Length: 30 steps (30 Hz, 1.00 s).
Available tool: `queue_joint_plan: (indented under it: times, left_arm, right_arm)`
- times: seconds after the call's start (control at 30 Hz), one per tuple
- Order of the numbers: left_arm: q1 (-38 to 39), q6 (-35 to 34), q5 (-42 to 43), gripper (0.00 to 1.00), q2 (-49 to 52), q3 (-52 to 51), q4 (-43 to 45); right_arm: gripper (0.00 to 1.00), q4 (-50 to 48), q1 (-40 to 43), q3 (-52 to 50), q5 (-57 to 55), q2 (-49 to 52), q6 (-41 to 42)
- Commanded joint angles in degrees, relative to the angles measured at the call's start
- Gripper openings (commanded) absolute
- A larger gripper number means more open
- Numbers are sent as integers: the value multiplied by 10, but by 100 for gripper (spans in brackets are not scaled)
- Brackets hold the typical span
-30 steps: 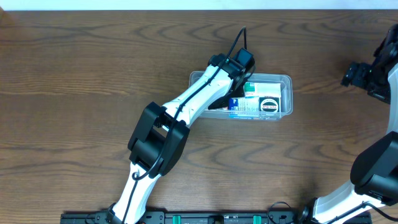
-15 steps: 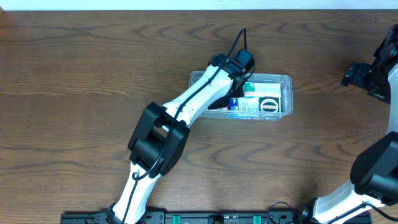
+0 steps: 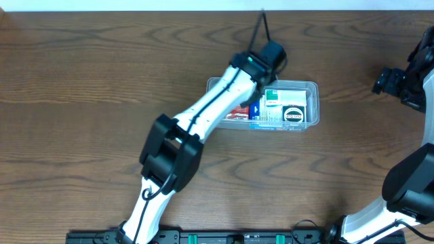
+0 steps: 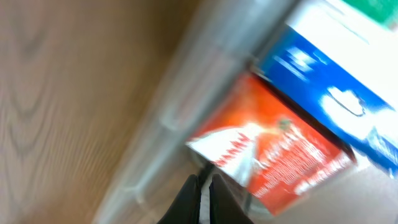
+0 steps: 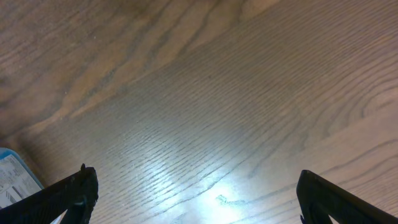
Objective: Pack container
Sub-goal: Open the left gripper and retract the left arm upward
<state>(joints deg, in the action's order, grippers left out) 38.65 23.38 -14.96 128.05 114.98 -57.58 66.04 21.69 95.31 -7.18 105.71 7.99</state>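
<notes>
At L fingertips: L gripper [image 4: 202,191] is pinched tight, tips all but touching. Nothing visible betw. them, so judged empty, though the frame is blurred. Just beyond the tips lies a red packet [image 4: 280,155], pale corner nearest, down inside the container [image 4: 180,99]. Packet sits close against the clear wall; blue box [image 4: 329,81] touches it on the far side. So the container is directly below and ahead of the L fingers, which hang over its left half.

Container long axis runs left-right in overhead view; L arm reaches it from the near left.

R gripper [image 5: 198,202] is spread wide and empty, w/ only bare table [image 5: 186,93] under it. Overhead puts it at the far right edge, well apart from the container, so L arm is clearly nearer.

Judgement: next move turns on the L fingers clearing that wall w/o snagging the packet corner.

Views:
- Wrist cam shows the finger closure and how near the packet is to the wall; overhead hides both under the L wrist.
- Overhead alone shows the whole tub, w/ white-green box [image 3: 274,96] and round-label item [image 3: 294,114] filling its right part.
</notes>
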Motion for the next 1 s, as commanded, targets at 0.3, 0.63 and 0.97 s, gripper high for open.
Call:
queue_joint_plan:
  times: [0.3,0.63,0.97]
  left_arm:
    - [-234,-299,111,62,-212,32,18]
    - [-349,-299,131,92,-239,30,-28]
    - [-351,-299,130,98,-239,30,-29]
  right_arm:
    - [99,0,4,10,-3,-1,-8]
    - [99,0,4,10,-3,-1,-8]
    - [99,0,4,10,-3,-1,-8]
